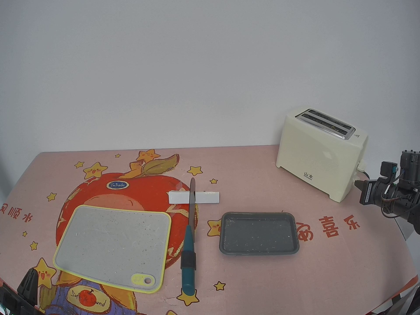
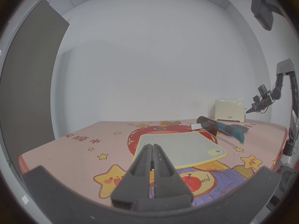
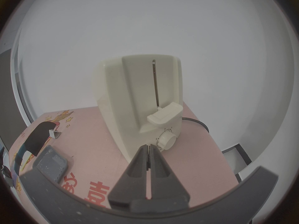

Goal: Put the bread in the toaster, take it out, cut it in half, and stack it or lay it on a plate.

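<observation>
The left gripper, its dark wedge-shaped fingers pressed together and empty, sits well left of the dark grey rectangular plate. Nearer the plate are a speckled grey cutting board with a yellow rim, then a dark-bladed, teal-handled knife across a white block. Right of the plate stands the glossy cream toaster; whether bread is in its slots cannot be told. The right wrist view shows its lever and dial, with the right gripper near them, closed and empty.

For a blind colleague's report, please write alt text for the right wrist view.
The shut right gripper points at the end of a cream toaster; its lever sits low in the slot, above a round dial.
</observation>
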You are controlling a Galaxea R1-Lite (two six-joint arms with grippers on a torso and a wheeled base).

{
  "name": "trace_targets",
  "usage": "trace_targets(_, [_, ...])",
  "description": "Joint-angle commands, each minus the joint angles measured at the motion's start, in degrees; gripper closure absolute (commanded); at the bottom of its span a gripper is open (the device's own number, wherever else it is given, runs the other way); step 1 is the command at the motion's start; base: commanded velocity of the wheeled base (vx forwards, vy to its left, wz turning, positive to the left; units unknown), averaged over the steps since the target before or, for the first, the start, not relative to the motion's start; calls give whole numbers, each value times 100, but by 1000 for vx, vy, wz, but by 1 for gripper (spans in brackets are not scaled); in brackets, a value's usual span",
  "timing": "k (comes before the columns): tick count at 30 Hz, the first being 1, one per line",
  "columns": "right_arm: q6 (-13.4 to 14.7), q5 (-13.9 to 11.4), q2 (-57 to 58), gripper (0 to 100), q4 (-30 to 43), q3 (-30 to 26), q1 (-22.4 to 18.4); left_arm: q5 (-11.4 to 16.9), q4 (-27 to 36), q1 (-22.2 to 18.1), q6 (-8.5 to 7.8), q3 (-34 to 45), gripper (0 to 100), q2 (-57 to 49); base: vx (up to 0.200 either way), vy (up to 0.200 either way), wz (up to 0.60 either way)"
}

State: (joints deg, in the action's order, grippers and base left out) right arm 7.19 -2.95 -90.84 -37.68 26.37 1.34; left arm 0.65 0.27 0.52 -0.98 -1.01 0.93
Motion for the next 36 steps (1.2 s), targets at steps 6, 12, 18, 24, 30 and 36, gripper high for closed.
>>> trace_targets(6, [151,93,-91,100,15,132,33,-3,0,0,1,92,100,4,0,0,0])
trace_targets(12, [151,207,-241,100,15,114,42,-3,0,0,1,92,100,4,0,0,0])
trace_targets(18, [151,216,-302,100,-20,123,33,-3,0,0,1,92,100,4,0,0,0])
trace_targets(24, [151,216,-311,100,-20,132,15,6,0,0,1,92,100,4,0,0,0])
trace_targets(30, [142,207,-294,100,-38,149,7,-3,0,0,1,92,100,4,0,0,0])
trace_targets(36, [142,216,-285,100,-38,176,-2,6,0,0,1,92,100,4,0,0,0])
